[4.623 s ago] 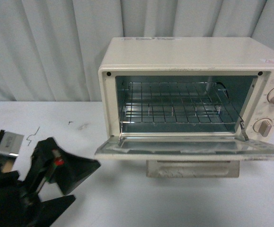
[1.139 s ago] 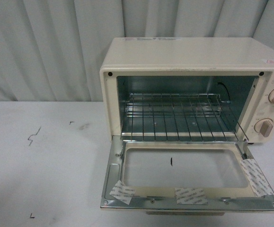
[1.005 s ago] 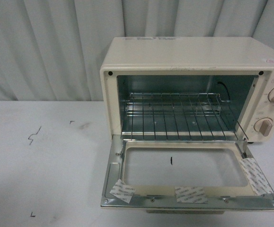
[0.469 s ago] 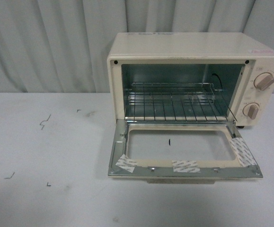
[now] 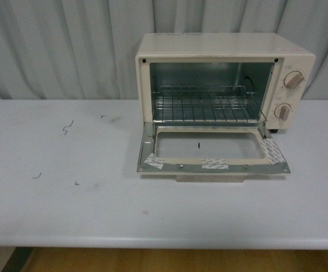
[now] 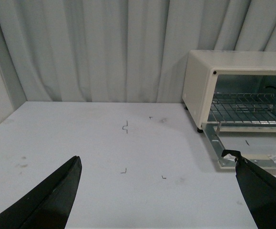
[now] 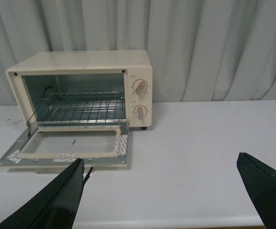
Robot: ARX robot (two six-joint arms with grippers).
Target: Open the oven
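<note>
Front view: the oven (image 5: 223, 79) sits upper right on the white table (image 5: 96, 192), door (image 5: 212, 156) folded down flat, wire rack (image 5: 203, 105) exposed. The wrist views show the left hand (image 6: 157, 191) and right hand (image 7: 161, 191) spread apart, empty.

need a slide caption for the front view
Small cream toaster oven on white table, glass-windowed door folded fully down.

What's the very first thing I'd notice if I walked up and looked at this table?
You'd spot the small cream boxy toaster oven at the back of the white table, towards the right. Its glass-windowed door hangs wide open, lying flat in front, so the shiny wire rack inside shows. Both black grippers, left and right, are open, away from it.
</note>
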